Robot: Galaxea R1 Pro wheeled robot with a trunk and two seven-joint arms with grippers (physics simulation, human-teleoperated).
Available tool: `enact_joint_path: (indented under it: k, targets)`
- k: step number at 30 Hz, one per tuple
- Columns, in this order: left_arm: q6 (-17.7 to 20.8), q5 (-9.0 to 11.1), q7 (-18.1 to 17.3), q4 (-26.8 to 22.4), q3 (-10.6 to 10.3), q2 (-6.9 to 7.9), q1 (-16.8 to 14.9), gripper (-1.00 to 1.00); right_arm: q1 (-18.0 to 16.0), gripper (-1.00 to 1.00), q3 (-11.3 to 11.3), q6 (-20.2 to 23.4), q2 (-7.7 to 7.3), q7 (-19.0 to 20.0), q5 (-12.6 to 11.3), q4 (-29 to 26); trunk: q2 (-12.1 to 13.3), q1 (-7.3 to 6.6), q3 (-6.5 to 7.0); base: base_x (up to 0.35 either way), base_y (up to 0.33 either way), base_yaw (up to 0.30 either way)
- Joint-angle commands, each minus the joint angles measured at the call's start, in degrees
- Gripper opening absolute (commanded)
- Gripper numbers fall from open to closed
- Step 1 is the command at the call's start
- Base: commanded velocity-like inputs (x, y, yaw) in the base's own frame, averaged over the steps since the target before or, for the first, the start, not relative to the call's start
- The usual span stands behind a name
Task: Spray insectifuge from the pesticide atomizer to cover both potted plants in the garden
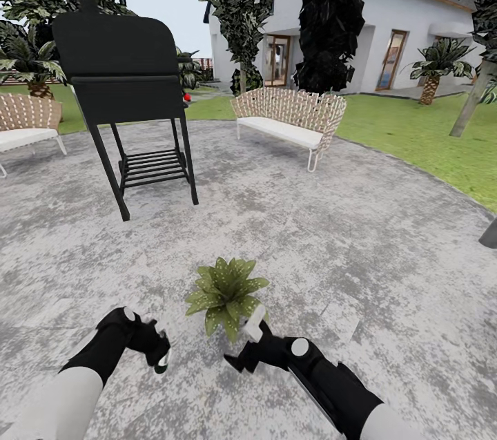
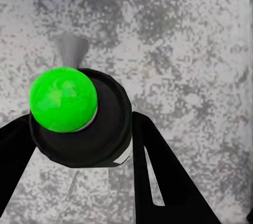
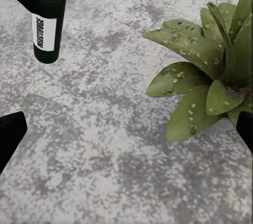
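On the round grey patio (image 1: pixel 359 240) sits one potted plant (image 1: pixel 224 293), a low rosette of speckled green leaves, just ahead of both grippers. My left gripper (image 1: pixel 156 350) is shut on the pesticide atomizer (image 1: pixel 163 359), a dark bottle with a white label, to the left of the plant. From the left wrist the atomizer (image 2: pixel 79 129) appears end-on between the two fingers, its bright green nozzle (image 2: pixel 63 105) facing the camera. My right gripper (image 1: pixel 245 345) is open and empty, close beside the plant's near side. The right wrist view has the plant (image 3: pixel 211 81) and the held atomizer (image 3: pixel 47 21).
A black barbecue grill (image 1: pixel 124 81) stands on the patio ahead left. Behind it are a white wicker bench (image 1: pixel 290 119) and a wicker chair (image 1: pixel 24 122). Lawn (image 1: pixel 421 136), trees and a white house (image 1: pixel 407 25) lie beyond. A grey post (image 1: pixel 489 234) is at the right edge.
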Motion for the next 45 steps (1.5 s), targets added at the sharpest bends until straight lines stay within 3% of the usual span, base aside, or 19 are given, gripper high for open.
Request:
enact_joint_path:
  k: [1, 2, 5, 7, 17, 23, 27, 29, 32, 34, 45]
  targets:
    - [0.5, -0.1, -1.2, -0.1, 0.0, -0.06, 0.0, -1.00, -0.3, 1.00, 0.0, 0.3, -0.01, 0.2, 0.0, -0.1, 0.0, -0.01, -0.05, 0.000, 0.000, 0.000]
    - [0.4, -0.1, -2.2, -0.1, -0.7, -0.07, 0.0, -1.00, -0.6, -1.00, 0.0, 0.3, 0.00, 0.6, 0.0, -0.1, 0.0, -0.01, -0.05, 0.000, 0.000, 0.000]
    - [0.3, 0.1, -3.8, -0.1, -3.6, -0.11, 0.0, -1.00, -0.9, -1.00, 0.0, 0.3, -0.05, 4.2, 0.0, -0.1, 0.0, -0.01, -0.05, 0.000, 0.000, 0.000]
    - [0.3, 0.3, -4.2, -0.1, -4.2, -0.31, 0.0, -1.00, -0.9, -1.00, 0.0, 0.3, -0.08, 5.3, 0.1, -0.1, 0.0, -0.01, -0.05, 0.000, 0.000, 0.000]
    - [0.2, 0.5, -5.9, -0.2, -4.3, -2.20, 0.1, -1.00, -1.1, -1.00, 0.0, 0.4, -0.09, 5.9, 0.1, -0.1, 0.0, -0.01, -0.05, 0.000, 0.000, 0.000]
    - [-2.3, 0.1, -6.5, -0.3, -4.3, -5.37, -0.2, -1.00, -1.1, -1.00, 0.0, 0.4, -0.08, 5.9, 0.1, -0.2, 0.0, -0.01, -0.05, 0.000, 0.000, 0.000]
    - [-2.0, -0.1, -6.5, -0.2, -4.4, -6.17, -0.3, -1.00, -1.1, -1.00, 0.0, 0.4, -0.05, 5.9, 0.1, -0.2, 0.0, -0.01, -0.05, 0.000, 0.000, 0.000]
    - [-2.0, -0.2, -6.5, -0.1, -5.4, -6.69, -0.3, -1.00, -1.1, -1.00, 0.0, 0.4, -0.02, 5.9, 0.1, -0.2, 0.0, -0.01, -0.05, 0.000, 0.000, 0.000]
    - [-1.8, -0.2, -6.1, -0.1, -8.9, -7.03, -0.3, -1.00, -1.1, -1.00, 0.0, 0.4, -0.05, 5.9, 0.1, -0.2, 0.0, -0.01, -0.05, 0.000, 0.000, 0.000]
    - [-1.7, -0.2, -6.1, -0.2, -9.8, -7.20, -0.3, -1.00, -1.1, -1.00, 0.0, 0.4, -0.02, 5.9, 0.1, -0.2, 0.0, -0.01, -0.05, 0.000, 0.000, 0.000]
    - [-1.8, 0.4, -6.5, -0.4, -10.1, -8.45, -0.3, -1.00, -1.1, -1.00, 0.0, 0.4, 0.00, 5.9, 0.1, -0.2, 0.0, -0.01, -0.05, 0.000, 0.000, 0.000]
